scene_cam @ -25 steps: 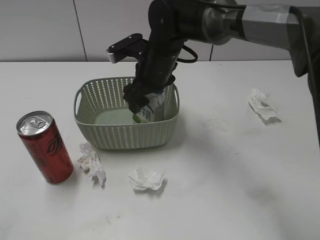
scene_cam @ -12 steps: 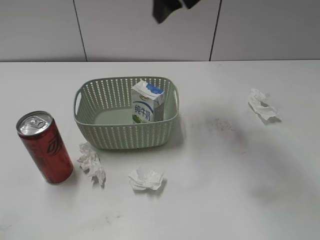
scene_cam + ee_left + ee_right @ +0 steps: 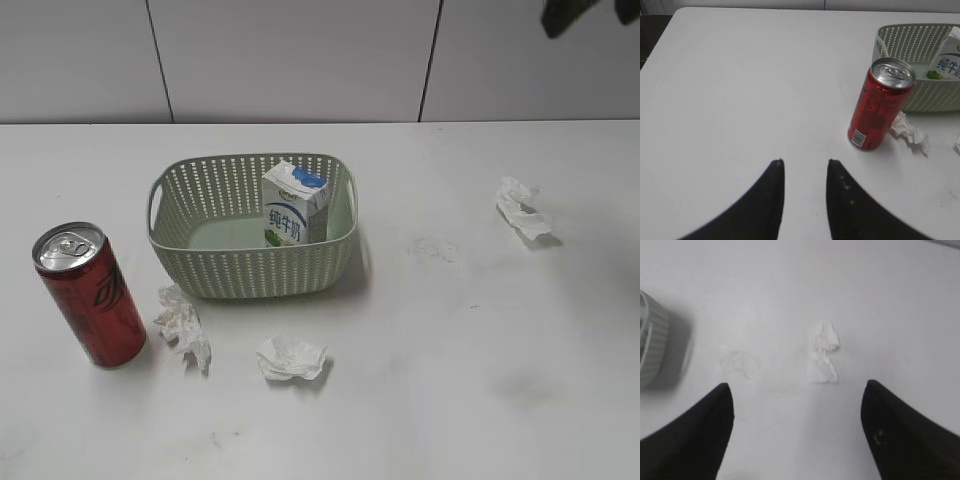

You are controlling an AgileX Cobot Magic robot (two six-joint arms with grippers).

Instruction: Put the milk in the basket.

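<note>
White tabletop (image 3: 450, 380): we see the milk (image 3: 296, 205), a small boxy carton, standing upright inside the slotted sage-green plastic basket (image 3: 200, 265), at its right end. We judge the placing done; next we need only retreat. From our left wrist, the left gripper (image 3: 805, 172) hovers empty, narrowly parted, near a glossy red can (image 3: 880, 111). From our right wrist, the right gripper (image 3: 797, 405) is spread wide above crumpled paper (image 3: 822, 352).
</note>
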